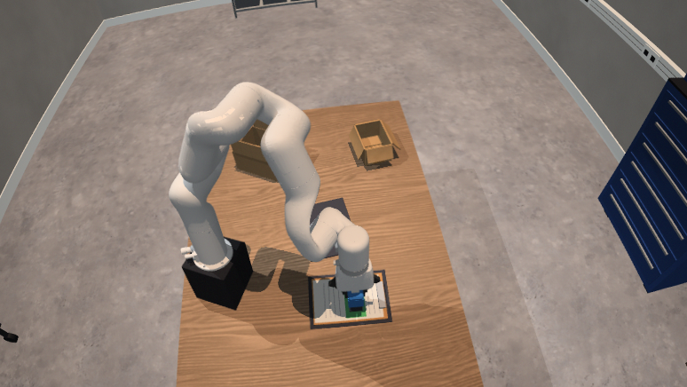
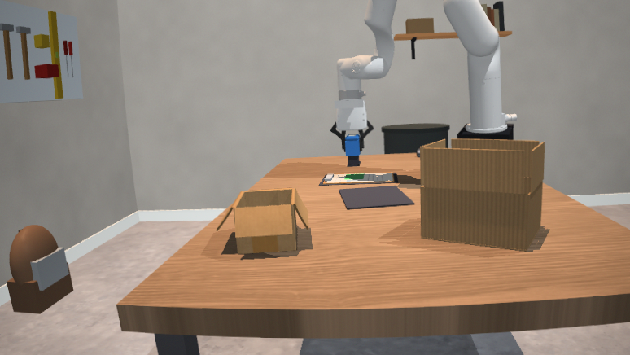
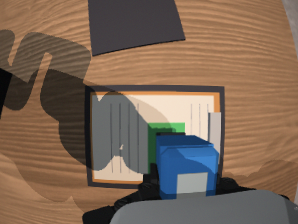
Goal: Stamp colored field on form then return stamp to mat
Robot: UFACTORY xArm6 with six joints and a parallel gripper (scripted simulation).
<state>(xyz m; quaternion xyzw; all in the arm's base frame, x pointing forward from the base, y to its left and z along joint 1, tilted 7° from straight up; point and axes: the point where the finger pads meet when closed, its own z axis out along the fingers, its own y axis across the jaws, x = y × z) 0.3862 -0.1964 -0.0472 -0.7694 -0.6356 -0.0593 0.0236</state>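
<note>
Jaws clamped on the blue stamp [image 2: 352, 145] from either side, the gripper [image 2: 352, 140] points straight down so the stamp hangs upright with its dark base lowest — the attitude it needs if the base is to meet the paper flat rather than on an edge. In the exterior view the stamp's base sits above the form [image 2: 359, 177], with a gap of air showing between them, so it is not yet pressing. From the top view the stamp covers most of the green field [image 1: 356, 313], only a strip of green showing past it at the near side; the wrist view likewise shows green [image 3: 166, 128] peeking out beyond the blue body. That suggests the arm has been lined up over the field on purpose, and the step in hand looks like the descent onto it. The form lies in a dark-framed tray or clipboard on the table [image 2: 352, 273], near the arm's black pedestal [image 1: 239, 288]. The dark mat [image 2: 375, 196] lies just beside the form, bare, kept free as the place the stamp must return to. Two cardboard boxes — a small open box [image 2: 264, 220] and a larger box [image 2: 480, 207] — stand well apart from the work and seem to play no part
</note>
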